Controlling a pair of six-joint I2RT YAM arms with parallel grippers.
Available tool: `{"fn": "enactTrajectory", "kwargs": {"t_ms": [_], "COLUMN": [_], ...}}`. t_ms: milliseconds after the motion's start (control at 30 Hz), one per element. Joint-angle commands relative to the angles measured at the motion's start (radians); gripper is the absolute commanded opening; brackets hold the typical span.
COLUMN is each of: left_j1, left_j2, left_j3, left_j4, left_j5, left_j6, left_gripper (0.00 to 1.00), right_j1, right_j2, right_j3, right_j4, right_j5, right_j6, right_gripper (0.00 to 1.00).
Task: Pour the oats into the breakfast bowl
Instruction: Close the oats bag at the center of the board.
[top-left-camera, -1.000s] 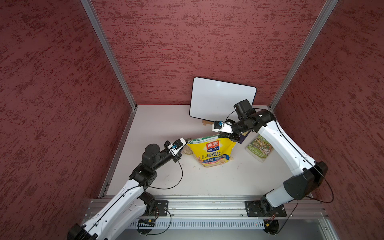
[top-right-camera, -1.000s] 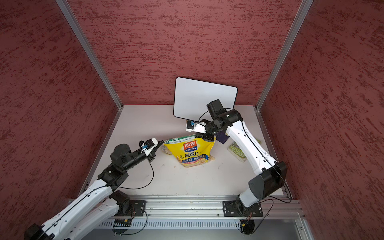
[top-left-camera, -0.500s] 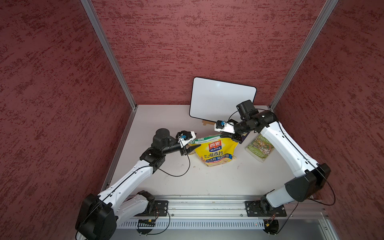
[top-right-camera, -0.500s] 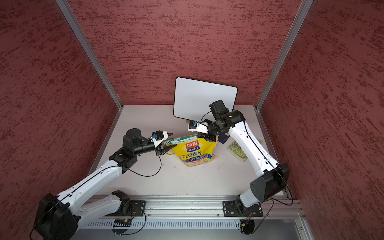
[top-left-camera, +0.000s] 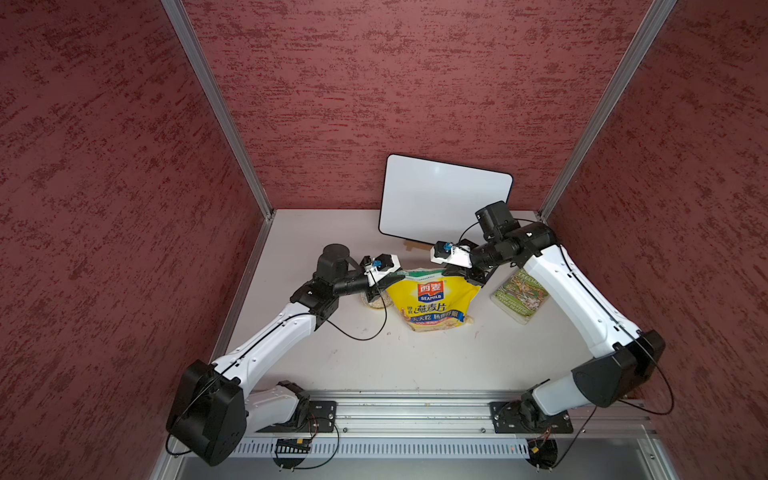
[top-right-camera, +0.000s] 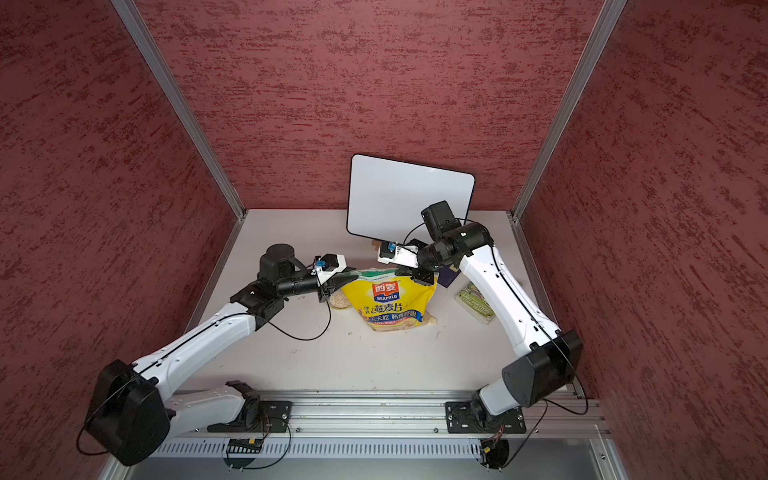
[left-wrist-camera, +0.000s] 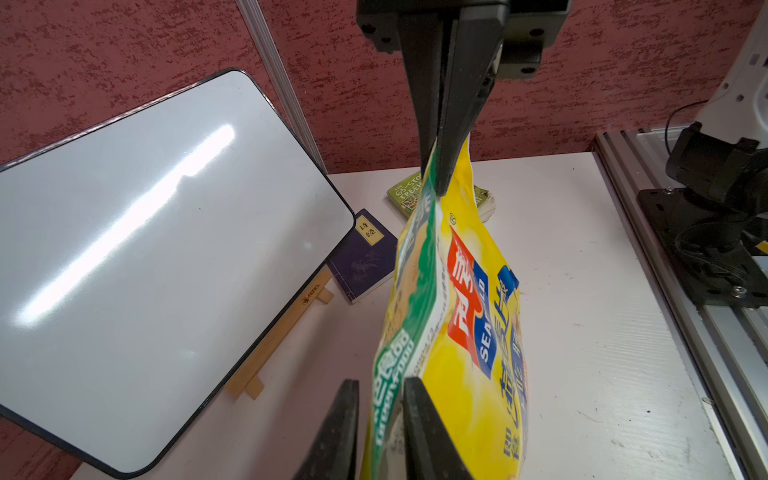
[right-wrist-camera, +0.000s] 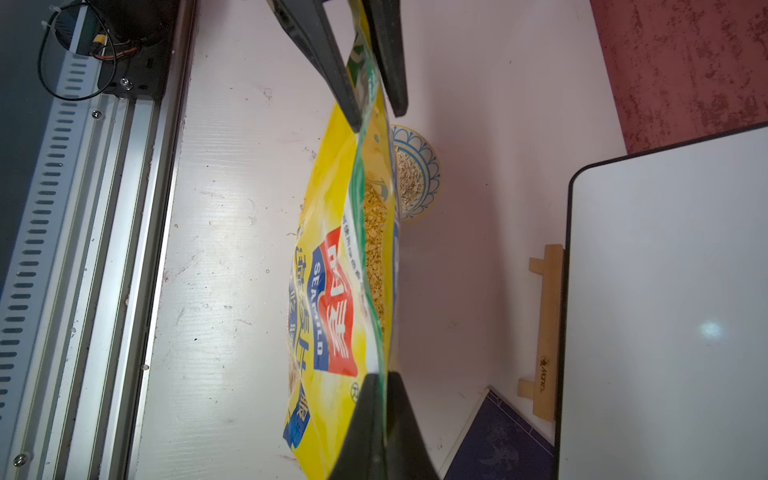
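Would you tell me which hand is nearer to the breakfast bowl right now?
Left. The left hand is almost over the breakfast bowl, at the near top corner of the pouch; the right hand grips the opposite top corner, farther away.

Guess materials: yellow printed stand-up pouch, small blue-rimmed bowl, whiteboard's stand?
Yellow printed stand-up pouch: flexible glossy plastic film, probably; it creases and shines. Small blue-rimmed bowl: glazed ceramic by its painted pattern, possibly melamine. Whiteboard's stand: unfinished pale wood, matte.

pouch (top-left-camera: 432, 301): yellow, red-blue SEAMILD logo, upright, base on worktop (top-left-camera: 374, 361), green-white top edge open
breakfast bowl (right-wrist-camera: 430, 166): small, blue-patterned rim, just beside pouch, partly hidden
oats (right-wrist-camera: 374, 249): beige flakes inside pouch; some in breakfast bowl
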Motion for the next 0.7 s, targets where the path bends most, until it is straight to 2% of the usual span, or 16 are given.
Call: {"fn": "enactTrajectory", "kwargs": {"t_ms": [0,100,133,167,300,367,433,633,667], "left_j1": [0.002,0.002,0.001,0.002,-0.004,-0.004,-0.005,-0.006,-0.005], "left_j2": [-0.001,-0.021,-0.030,-0.041,-0.079,-0.092,-0.096,-0.101,-0.104], "left_j3": [0.026,0.015,0.009,0.001,-0.034,-0.049,-0.053,-0.064,-0.069], "left_j4": [-0.024,-0.011,-0.004,0.003,0.052,0.074,0.072,0.047,0.047], "left_j5": [-0.009,-0.026,-0.030,-0.038,-0.037,-0.032,-0.027,-0.012,-0.012], "left_j6": [0.018,0.018,0.018,0.015,0.016,0.015,0.017,0.034,0.037], "left_gripper": [0.08,0.01,0.00,0.00,0.00,0.00,0.01,0.43,0.46], "right_j1": [-0.003,-0.003,-0.002,0.001,0.049,0.078,0.094,0.120,0.122], "right_j2": [-0.052,-0.052,-0.052,-0.053,-0.052,-0.046,-0.035,-0.006,-0.007], "right_j3": [0.010,0.011,0.011,0.010,-0.015,-0.027,-0.032,-0.027,-0.032], "right_j4": [0.069,0.069,0.073,0.081,0.110,0.125,0.143,0.154,0.155], "right_j5": [-0.063,-0.048,-0.050,-0.054,-0.054,-0.042,-0.031,-0.012,-0.007], "right_j6": [0.010,0.014,0.021,0.033,0.056,0.059,0.067,0.072,0.070], "right_gripper": [0.00,0.00,0.03,0.12,0.35,0.42,0.43,0.47,0.47]}}
